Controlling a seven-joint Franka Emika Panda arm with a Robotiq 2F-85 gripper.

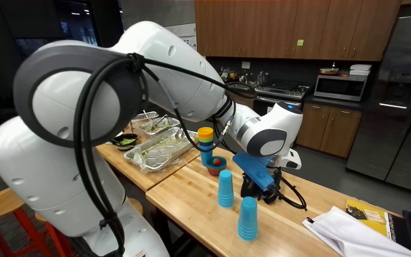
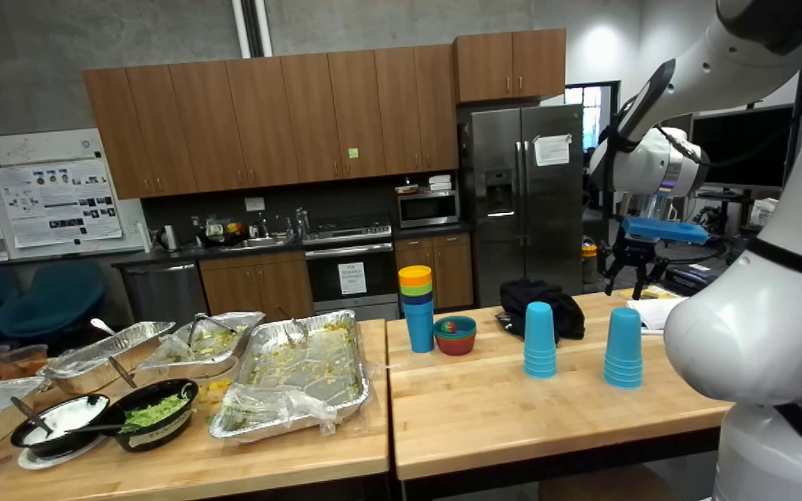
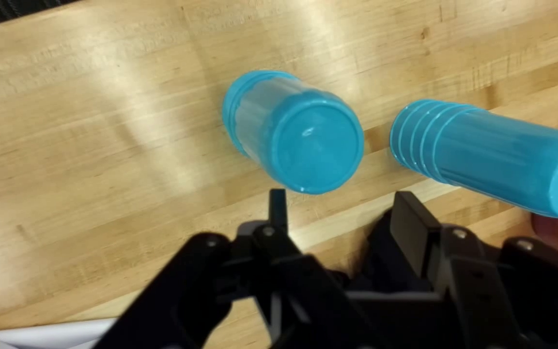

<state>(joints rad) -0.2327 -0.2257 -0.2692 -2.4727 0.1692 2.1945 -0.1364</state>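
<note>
My jaws stand spread, the two sides well apart, and in the wrist view the pale butcher-block table [image 3: 114, 194] shows between them. I have them hanging above its far part. Nearest to them is an upside-down stack of sky-blue plastic cups [image 3: 317, 140], the right-hand of two in both exterior views, close by but with a gap showing in the wrist view. To its left stands a matching sky-blue stack [image 2: 540, 341], also rims down, with a crumpled black cloth [image 2: 569, 316] on its far side. Farther left I see a nest of small red and teal bowls [image 2: 455, 346] holding a red strawberry [image 2: 448, 326], and beside that a tall tower of orange, green, navy and blue cups [image 2: 418, 320]. Toward the right end, a white cloth [image 1: 355, 232] lies next to a yellow-and-black book [image 1: 380, 226]. On the adjoining table [image 2: 331, 445] at left sits a large silver foil tray [image 2: 360, 362].
</note>
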